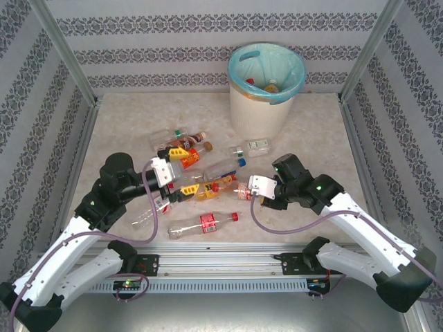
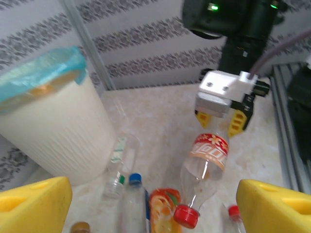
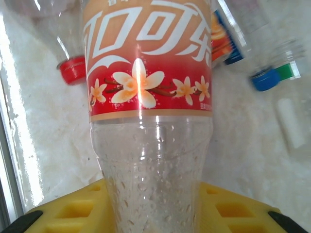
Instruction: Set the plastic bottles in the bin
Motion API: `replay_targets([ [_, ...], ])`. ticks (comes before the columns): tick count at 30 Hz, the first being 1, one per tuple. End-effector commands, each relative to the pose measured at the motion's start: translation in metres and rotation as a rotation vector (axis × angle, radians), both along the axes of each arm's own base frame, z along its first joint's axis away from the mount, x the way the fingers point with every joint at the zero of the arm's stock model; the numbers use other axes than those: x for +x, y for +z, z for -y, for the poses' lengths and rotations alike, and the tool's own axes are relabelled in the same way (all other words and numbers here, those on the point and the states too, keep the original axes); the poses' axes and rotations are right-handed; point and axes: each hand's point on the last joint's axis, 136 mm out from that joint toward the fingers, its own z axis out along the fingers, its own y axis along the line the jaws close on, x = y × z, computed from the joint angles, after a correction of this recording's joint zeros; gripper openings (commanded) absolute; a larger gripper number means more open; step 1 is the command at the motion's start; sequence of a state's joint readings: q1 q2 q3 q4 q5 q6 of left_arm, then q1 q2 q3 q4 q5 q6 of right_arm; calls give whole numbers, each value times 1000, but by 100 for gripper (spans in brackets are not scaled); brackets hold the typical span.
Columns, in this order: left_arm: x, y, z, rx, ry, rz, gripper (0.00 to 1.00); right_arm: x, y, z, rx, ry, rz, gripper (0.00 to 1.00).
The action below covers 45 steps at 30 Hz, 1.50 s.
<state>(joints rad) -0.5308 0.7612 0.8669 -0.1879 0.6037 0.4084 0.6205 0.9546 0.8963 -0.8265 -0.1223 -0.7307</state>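
The left arm [image 1: 69, 242] and right arm [image 1: 367, 232] are clad in white shells with black joints. A purple cable [image 1: 277, 232] is run to each hand. The right hand [image 2: 221, 125] is built of a white screwed block and yellow fingers [image 2: 236, 121]. Green lights [image 2: 212, 7] are lit on its black wrist.

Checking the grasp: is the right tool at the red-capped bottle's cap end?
No, the right tool straddles the bottle at its base; its red cap points away.

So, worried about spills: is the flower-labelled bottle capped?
Capped: the clear plastic bottle with the red flowered label has a red cap on.
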Motion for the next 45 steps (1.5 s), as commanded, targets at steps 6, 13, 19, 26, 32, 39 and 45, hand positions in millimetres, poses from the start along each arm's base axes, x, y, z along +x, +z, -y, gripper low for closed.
replay_targets([
  [6,61,98,-15,-174,295,34,87,71,107,1,280,-274,195,32],
  [13,103,99,5,-189,333,-119,87,144,186,-3,472,-445,340,31],
  [19,116,90,20,-229,305,-161,87,224,242,11,651,-603,490,30],
  [26,117,74,27,-215,277,-206,87,319,254,29,723,-707,598,31],
  [32,119,62,23,-184,291,-211,87,376,225,45,728,-774,568,32],
  [39,124,58,22,-173,291,-217,88,392,201,48,725,-809,528,42],
  [45,126,57,23,-175,288,-215,88,391,206,52,724,-835,552,61],
])
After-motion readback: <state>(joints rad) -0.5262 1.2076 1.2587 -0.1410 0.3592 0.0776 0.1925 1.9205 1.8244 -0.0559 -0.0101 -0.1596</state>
